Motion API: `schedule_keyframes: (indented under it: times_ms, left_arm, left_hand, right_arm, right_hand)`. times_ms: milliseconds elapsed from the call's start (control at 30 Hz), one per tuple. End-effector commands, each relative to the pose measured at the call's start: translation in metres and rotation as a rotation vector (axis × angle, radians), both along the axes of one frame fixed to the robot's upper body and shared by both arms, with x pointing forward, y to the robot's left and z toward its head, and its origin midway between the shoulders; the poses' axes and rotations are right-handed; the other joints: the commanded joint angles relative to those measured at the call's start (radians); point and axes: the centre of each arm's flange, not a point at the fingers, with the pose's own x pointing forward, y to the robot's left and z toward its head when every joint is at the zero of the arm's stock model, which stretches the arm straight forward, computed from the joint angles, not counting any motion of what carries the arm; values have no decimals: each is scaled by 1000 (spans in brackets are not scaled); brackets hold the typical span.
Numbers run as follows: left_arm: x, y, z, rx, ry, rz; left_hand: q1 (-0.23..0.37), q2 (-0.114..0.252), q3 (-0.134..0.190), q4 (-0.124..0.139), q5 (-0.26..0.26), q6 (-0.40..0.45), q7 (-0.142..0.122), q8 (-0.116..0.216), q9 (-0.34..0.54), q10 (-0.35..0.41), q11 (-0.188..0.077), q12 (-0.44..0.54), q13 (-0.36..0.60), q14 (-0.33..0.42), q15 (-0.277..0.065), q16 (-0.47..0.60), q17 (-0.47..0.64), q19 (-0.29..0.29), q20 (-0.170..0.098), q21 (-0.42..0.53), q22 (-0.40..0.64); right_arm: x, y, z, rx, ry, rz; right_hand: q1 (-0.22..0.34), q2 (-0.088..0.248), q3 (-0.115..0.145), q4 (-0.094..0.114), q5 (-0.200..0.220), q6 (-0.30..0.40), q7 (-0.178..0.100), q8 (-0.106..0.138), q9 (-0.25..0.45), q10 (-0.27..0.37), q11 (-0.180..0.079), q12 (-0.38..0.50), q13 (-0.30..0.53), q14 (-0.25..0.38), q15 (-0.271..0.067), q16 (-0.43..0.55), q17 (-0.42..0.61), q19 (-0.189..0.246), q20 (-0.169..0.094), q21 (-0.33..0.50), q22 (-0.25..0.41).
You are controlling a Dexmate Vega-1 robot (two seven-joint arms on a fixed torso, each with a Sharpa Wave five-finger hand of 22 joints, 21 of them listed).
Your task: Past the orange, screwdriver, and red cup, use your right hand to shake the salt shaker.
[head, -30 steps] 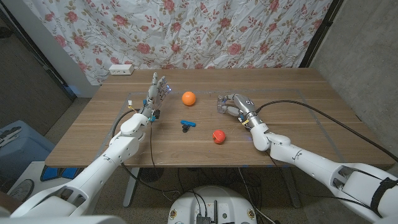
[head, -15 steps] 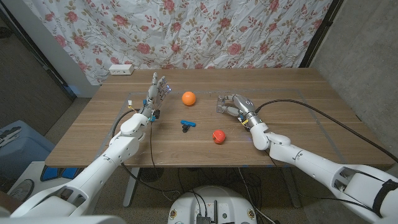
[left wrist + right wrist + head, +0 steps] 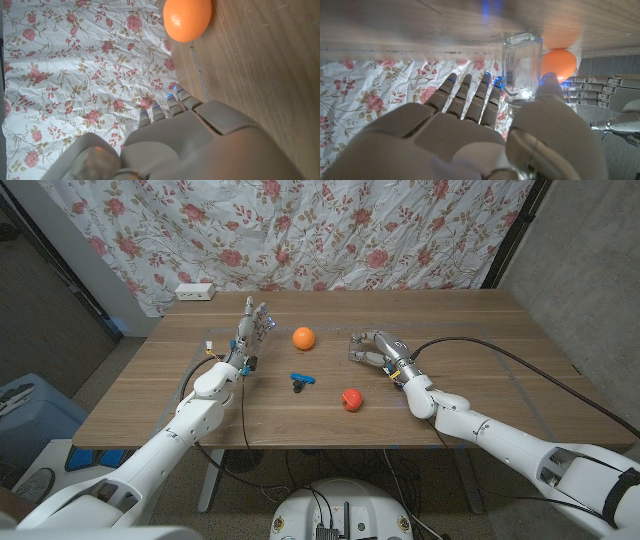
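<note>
The right hand [image 3: 375,349] has the clear glass salt shaker [image 3: 521,65] between its thumb and its other fingers [image 3: 470,97], the shaker standing at the fingertips. Past the shaker, beyond the thumb, sits the orange [image 3: 303,338]. The blue screwdriver [image 3: 301,380] and red cup [image 3: 350,398] lie on the wooden table [image 3: 500,370] near that hand's wrist side. The left hand [image 3: 250,330] stands upright, fingers apart and straight, holding nothing, the orange just off its fingertips.
</note>
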Motion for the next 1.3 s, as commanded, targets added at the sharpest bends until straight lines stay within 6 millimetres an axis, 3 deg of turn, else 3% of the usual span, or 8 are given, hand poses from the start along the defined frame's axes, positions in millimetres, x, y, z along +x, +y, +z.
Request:
schedule_keyframes:
  times_ms: [33,367,533,667,1000,1167,1300]
  left_arm:
    - [0,0,0,0,0,0]
    - [0,0,0,0,0,0]
    - [0,0,0,0,0,0]
    - [0,0,0,0,0,0]
    - [0,0,0,0,0,0]
    - [0,0,0,0,0,0]
    - [0,0,0,0,0,0]
  left_hand:
    - [0,101,-2,6,7,2,-7,4,6,1,-6,4,4,0,-105,5,6,4,-24,5,5]
    - [0,101,-2,6,7,2,-6,4,6,0,-5,3,4,0,-105,5,6,5,-24,5,5]
    - [0,101,-2,6,7,3,-6,4,6,1,-4,4,4,0,-106,5,6,4,-23,5,5]
    - [0,101,-2,6,7,3,-6,4,6,2,-6,4,4,1,-106,5,6,4,-23,4,5]
    - [0,101,-2,6,7,2,-7,4,6,2,-5,4,4,-1,-105,5,6,4,-24,4,5]
    - [0,101,-2,6,7,3,-8,4,6,1,-6,4,4,0,-105,5,6,4,-24,5,5]
    - [0,101,-2,6,7,3,-8,4,6,1,-7,4,4,0,-105,5,6,4,-24,5,5]
  right_arm:
    - [1,-1,8,-27,50,34]
    - [-2,-3,12,-36,75,86]
    - [-4,-3,15,-30,110,118]
    - [-4,-4,17,-7,147,140]
    - [-3,-9,22,71,196,212]
    - [-1,-13,26,153,223,250]
    - [-1,-17,30,200,223,267]
  right_hand:
    - [-22,-8,-7,2,13,-41,12,-20,3,-60,18,-4,0,-35,14,-16,3,-28,3,-3,0]
    - [-87,-28,-28,17,24,-151,47,-78,2,-165,41,0,-5,-112,58,-56,1,-83,7,-4,-1]
    - [-152,-38,-47,34,33,-246,55,-125,-3,-254,64,-2,-15,-182,91,-89,-3,-122,15,-3,-1]
    - [-186,-40,-57,43,35,-310,64,-143,-6,-319,85,-6,-23,-224,135,-111,-9,-138,14,-2,-2]
    - [-248,-47,-78,62,41,-396,89,-149,-10,-394,115,-4,-36,-283,158,-136,-18,-170,18,-2,-2]
    - [-276,-45,-86,74,43,-413,90,-147,-12,-414,120,-4,-39,-300,143,-141,-20,-168,4,1,-2]
    - [-304,-40,-94,86,44,-417,110,-142,-14,-437,123,-4,-45,-297,127,-139,-25,-153,-22,7,-2]
